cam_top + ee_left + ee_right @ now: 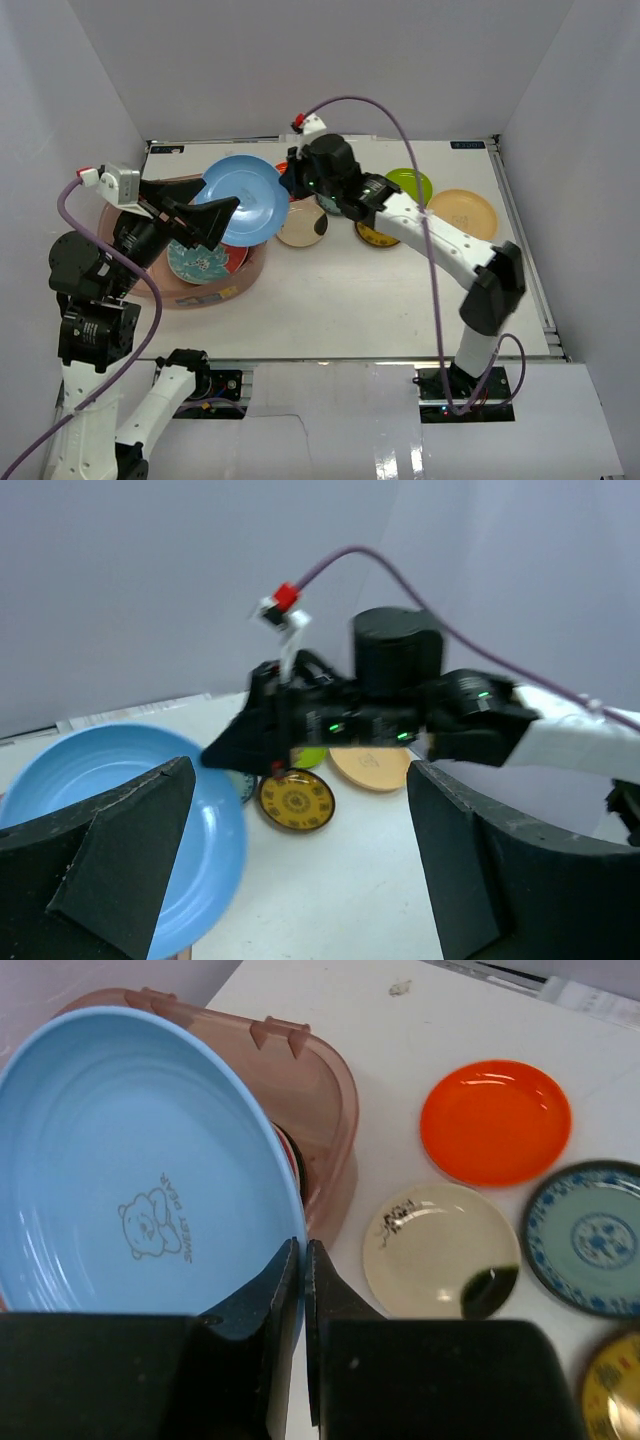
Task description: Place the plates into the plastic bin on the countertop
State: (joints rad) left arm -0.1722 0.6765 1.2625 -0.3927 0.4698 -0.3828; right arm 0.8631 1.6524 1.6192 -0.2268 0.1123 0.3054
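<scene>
You're working in a robotics lab cell: white panel walls [300,60] box in a white table [350,300] with two bolted robot arms [450,245].

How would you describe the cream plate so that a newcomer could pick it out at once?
Start at the pinkish bin on the left side of the table. Just right of it lies the cream plate, between the bin and the blue-patterned plate. It alone is pale, with dark marks at its rim; the orange plate lies beyond it.

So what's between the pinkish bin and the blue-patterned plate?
The cream plate, lying flat; the right wrist view shows it best.
</scene>
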